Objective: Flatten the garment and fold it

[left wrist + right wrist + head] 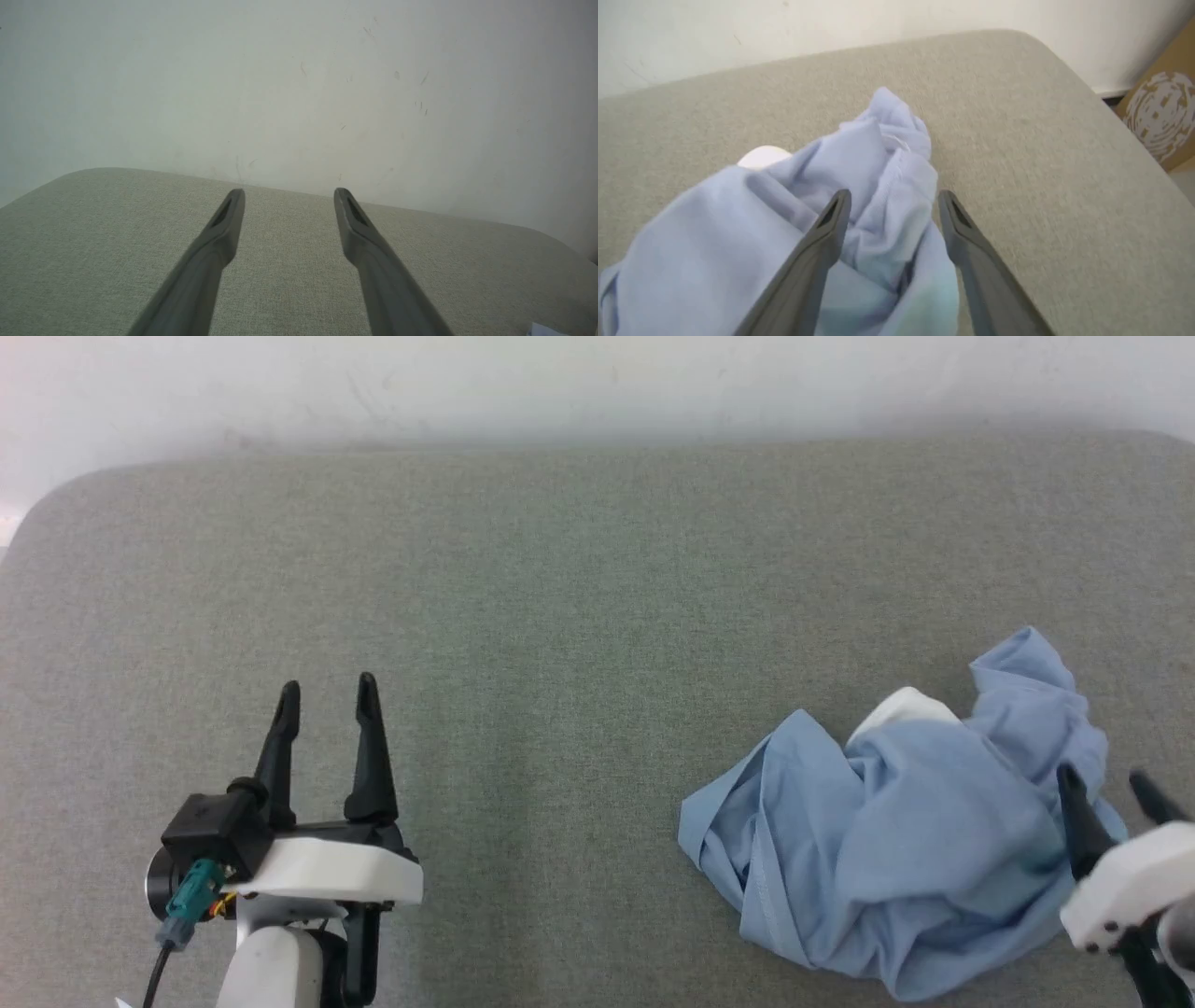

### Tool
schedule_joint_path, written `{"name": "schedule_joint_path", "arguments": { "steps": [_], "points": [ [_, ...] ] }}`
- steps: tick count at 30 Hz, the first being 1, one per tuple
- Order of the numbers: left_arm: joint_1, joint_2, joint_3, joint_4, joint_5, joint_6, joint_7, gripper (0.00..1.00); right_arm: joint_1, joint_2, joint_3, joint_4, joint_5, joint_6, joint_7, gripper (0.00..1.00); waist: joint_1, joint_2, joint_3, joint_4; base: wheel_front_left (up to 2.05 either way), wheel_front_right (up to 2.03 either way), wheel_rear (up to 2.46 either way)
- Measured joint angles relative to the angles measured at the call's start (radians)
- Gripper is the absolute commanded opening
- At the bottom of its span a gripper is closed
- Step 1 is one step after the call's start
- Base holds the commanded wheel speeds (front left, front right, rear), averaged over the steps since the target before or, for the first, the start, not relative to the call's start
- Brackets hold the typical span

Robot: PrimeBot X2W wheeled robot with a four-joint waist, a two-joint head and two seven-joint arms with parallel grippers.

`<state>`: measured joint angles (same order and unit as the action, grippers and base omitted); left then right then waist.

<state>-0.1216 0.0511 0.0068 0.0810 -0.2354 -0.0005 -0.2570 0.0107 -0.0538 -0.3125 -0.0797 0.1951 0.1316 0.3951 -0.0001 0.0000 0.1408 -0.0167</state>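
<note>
The shirt (896,840) (714,224) lay crumpled on the bench's (560,616) near right part, with a bit of white collar (904,706) showing. The right end effector (1102,775) (894,193) was spread at the shirt's right edge, pinching nothing. The left end effector (328,683) (289,193) was spread over bare bench, well apart from the shirt.

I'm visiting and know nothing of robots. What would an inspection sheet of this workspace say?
Surface: grey fabric-covered table, rounded corners.
Job's things: light blue garment crumpled in a heap at the right, white collar showing.
Clutter: nothing seen.
Pincers: left pincer open over bare table; right pincer open, astride the heap's right edge.
Cables: black cable with teal plug at the left wrist.
Surroundings: scuffed white wall; cardboard box beyond the table's right corner.
</note>
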Motion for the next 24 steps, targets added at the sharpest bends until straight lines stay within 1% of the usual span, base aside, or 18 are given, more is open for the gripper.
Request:
{"name": "schedule_joint_path", "arguments": {
  "steps": [3, 5, 7, 11, 14, 16, 17, 18, 19, 21, 24],
  "points": [
    [0.003, 0.0, -0.005, 0.0, 0.0, 0.0, 0.0, 1.0, -0.024, -0.001, 0.044, -0.04, -0.024, 0.0, -0.046, 1.0, 0.0, 0.0, -0.006, 0.002, 0.0, 0.0, 0.0],
    [0.004, 0.0, -0.002, 0.005, 0.0, -0.003, 0.0, 1.0, -0.036, 0.0, 0.085, -0.064, -0.028, 0.0, -0.046, 1.0, 0.0002, 0.0, -0.007, 0.008, 0.0, 0.0, 0.0],
    [0.004, 0.0, 0.001, 0.011, 0.0, -0.009, 0.0, 1.0, -0.046, 0.0, 0.13, -0.084, -0.037, 0.0, -0.019, 1.0, 0.0002, 0.0, -0.009, 0.014, 0.0, 0.0, 0.0],
    [0.005, 0.0, -0.008, 0.013, -0.001, -0.009, 0.0, 1.0, -0.046, 0.002, 0.195, -0.088, -0.067, 0.0, 0.132, 1.0, 0.0002, 0.0, -0.011, 0.028, 0.0, 0.0, 0.0],
    [0.012, 0.0, -0.014, 0.014, -0.003, -0.009, 0.0, 1.0, -0.043, 0.001, 0.198, -0.065, -0.127, 0.0, 0.274, 1.0, 0.0001, 0.0, -0.009, 0.04, 0.0, 0.0, 0.0],
    [0.011, 0.0, -0.015, 0.02, -0.007, -0.009, 0.0, 1.0, -0.042, 0.002, 0.196, -0.058, -0.152, 0.0, 0.336, 1.0, 0.0002, 0.0, -0.006, 0.048, 0.0, 0.0, 0.0],
    [0.011, 0.0, -0.019, 0.022, -0.01, -0.01, 0.0, 1.0, -0.042, 0.001, 0.194, -0.055, -0.154, 0.0, 0.36, 0.89, 0.0002, 0.0, -0.003, 0.052, 0.0, 0.0, 0.0],
    [0.011, 0.0, -0.024, 0.022, -0.012, -0.01, 0.0, 1.0, -0.043, 0.001, 0.191, -0.048, -0.153, 0.0, 0.384, 0.38, 0.0001, 0.0, -0.001, 0.057, 0.0, 0.0, 0.0],
    [0.011, 0.0, -0.028, 0.022, -0.012, -0.009, 0.0, 1.0, -0.042, 0.001, 0.193, -0.043, -0.153, 0.0, 0.405, 0.0, 0.0002, 0.0, 0.0, 0.061, 0.0, 0.0, 0.0],
    [0.011, 0.0, -0.033, 0.024, -0.016, -0.009, 0.0, 1.0, -0.042, 0.001, 0.199, -0.04, -0.154, 0.0, 0.431, 0.0, 0.0002, 0.0, 0.004, 0.071, 0.0, 0.0, 0.0],
    [0.01, 0.0, -0.039, 0.026, -0.02, -0.009, 0.0, 1.0, -0.055, 0.002, 0.205, -0.042, -0.163, 0.0, 0.416, 0.0, 0.0002, 0.0, 0.009, 0.087, 0.0, 0.0, 0.0]
  ]
}}
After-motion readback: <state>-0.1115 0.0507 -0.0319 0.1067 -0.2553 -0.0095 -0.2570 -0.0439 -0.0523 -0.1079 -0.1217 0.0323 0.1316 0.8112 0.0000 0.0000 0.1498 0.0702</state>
